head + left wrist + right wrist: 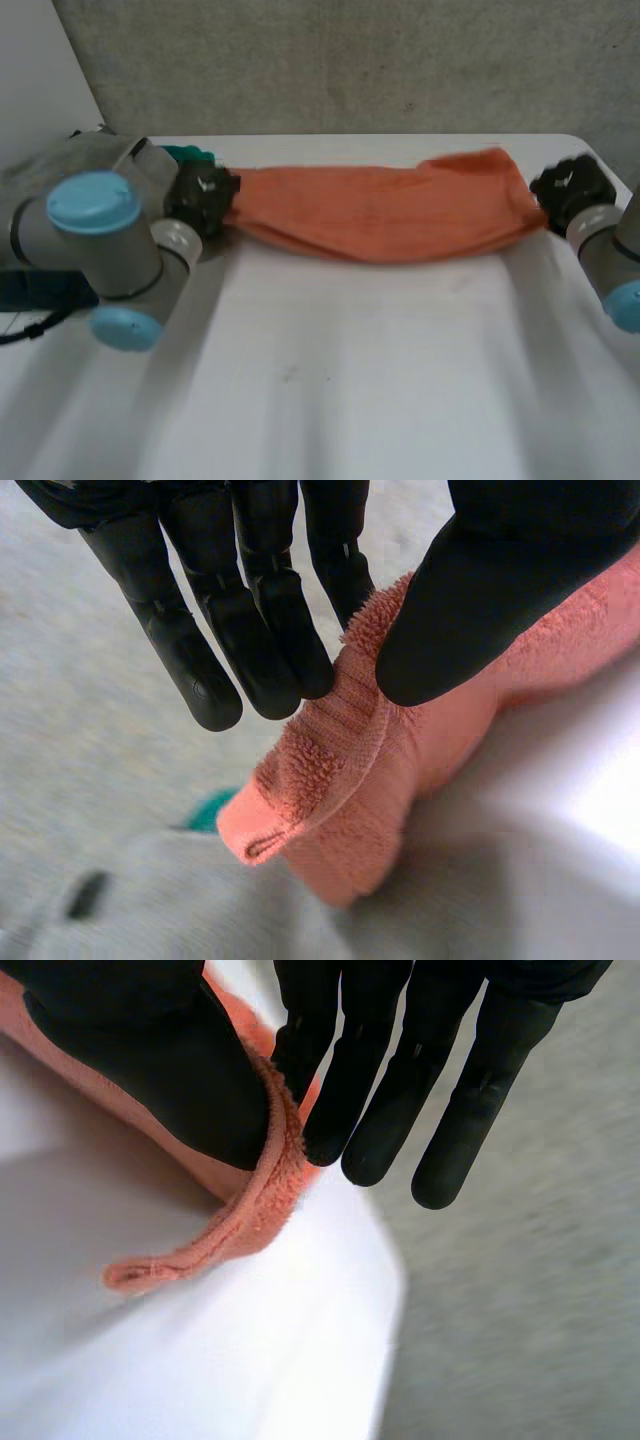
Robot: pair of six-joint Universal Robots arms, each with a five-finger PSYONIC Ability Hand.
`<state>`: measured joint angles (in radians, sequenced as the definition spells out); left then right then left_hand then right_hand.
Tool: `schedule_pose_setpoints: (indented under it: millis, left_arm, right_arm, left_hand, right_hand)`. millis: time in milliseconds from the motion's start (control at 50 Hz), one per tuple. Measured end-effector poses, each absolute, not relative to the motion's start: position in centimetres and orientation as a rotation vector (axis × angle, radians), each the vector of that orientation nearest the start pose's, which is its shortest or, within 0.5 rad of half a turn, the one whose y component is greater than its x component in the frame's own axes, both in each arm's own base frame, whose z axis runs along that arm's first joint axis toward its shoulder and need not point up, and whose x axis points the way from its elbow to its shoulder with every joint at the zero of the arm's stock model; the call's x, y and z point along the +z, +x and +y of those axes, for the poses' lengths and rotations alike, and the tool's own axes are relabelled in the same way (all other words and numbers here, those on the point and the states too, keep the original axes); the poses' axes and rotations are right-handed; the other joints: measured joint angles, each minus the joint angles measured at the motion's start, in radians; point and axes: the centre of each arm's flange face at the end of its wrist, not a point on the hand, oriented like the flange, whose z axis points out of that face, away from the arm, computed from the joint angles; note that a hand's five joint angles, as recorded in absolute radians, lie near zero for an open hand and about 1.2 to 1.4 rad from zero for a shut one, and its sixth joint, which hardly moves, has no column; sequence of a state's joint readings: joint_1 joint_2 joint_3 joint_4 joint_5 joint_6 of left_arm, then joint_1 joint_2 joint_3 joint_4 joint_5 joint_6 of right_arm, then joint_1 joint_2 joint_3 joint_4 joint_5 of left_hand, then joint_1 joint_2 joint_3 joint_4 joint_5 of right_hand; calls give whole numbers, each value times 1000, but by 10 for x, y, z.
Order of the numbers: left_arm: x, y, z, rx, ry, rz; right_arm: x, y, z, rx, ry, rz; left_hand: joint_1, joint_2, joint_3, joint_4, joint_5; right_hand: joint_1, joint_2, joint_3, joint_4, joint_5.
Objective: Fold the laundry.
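Observation:
An orange towel (385, 212) hangs stretched between my two hands above the far part of the white table (350, 380), sagging in the middle. My left hand (205, 197) holds its left end: in the left wrist view the thumb (480, 600) pinches the towel's edge (330, 780) against straight fingers (270, 640), and a corner droops below them. My right hand (570, 190) holds the right end. Its thumb (170, 1070) presses the towel's hem (250, 1220) against the fingers (370, 1110), with a corner trailing past the fingertips.
A teal cloth (188, 155) lies behind my left hand, near a grey garment (150, 900) at the table's left. The table's rounded right corner (385, 1290) sits just beyond my right hand. Grey floor lies beyond.

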<state>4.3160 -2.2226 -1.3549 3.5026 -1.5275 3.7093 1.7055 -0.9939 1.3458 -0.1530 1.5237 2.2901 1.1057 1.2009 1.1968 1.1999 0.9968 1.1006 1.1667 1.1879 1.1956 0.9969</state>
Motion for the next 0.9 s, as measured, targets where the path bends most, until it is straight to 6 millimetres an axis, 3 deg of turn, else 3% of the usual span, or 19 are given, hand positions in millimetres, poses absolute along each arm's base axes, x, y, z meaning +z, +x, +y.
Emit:
schedule_pose_setpoints:
  millis: [80,240,300,380,480,500,540,640,900]
  left_arm:
    - [155,-278,-309,-1926,1173,2040]
    - [164,-239,-217,-1508,1434,2076]
    - [168,-229,-188,-1376,1514,2080]
    - [170,-228,-175,-1318,1559,2078]
    - [170,-238,-188,-1353,1545,2077]
    - [169,-246,-201,-1402,1512,2080]
    - [169,-249,-207,-1426,1494,2081]
    - [164,-274,-258,-1615,1340,2077]
    - [162,-300,-322,-1850,1126,1917]
  right_arm:
    - [171,181,-359,-1905,-1439,2580]
    - [187,128,-287,-1203,-1559,2864]
    - [190,114,-272,-1082,-1606,2889]
    - [191,109,-275,-1140,-1651,2886]
    - [187,111,-292,-1287,-1656,2867]
    - [181,117,-308,-1402,-1636,2840]
    - [179,119,-312,-1432,-1629,2830]
    - [168,141,-347,-1690,-1572,2726]
    - [169,155,-398,-2182,-1522,2515]
  left_hand:
    - [0,0,0,0,0]
    - [0,1,0,0,0]
    - [0,1,0,0,0]
    - [0,1,0,0,0]
    - [0,1,0,0,0]
    - [0,1,0,0,0]
    - [0,1,0,0,0]
    - [0,1,0,0,4]
    - [0,1,0,0,4]
  right_hand:
    - [0,0,0,0,0]
    - [0,0,0,0,0]
    - [0,0,0,0,0]
    - [0,0,0,0,0]
    - [0,0,0,0,0]
    - [0,0,0,0,0]
    - [0,0,0,0,0]
    - [0,0,0,0,0]
    - [0,0,0,0,0]
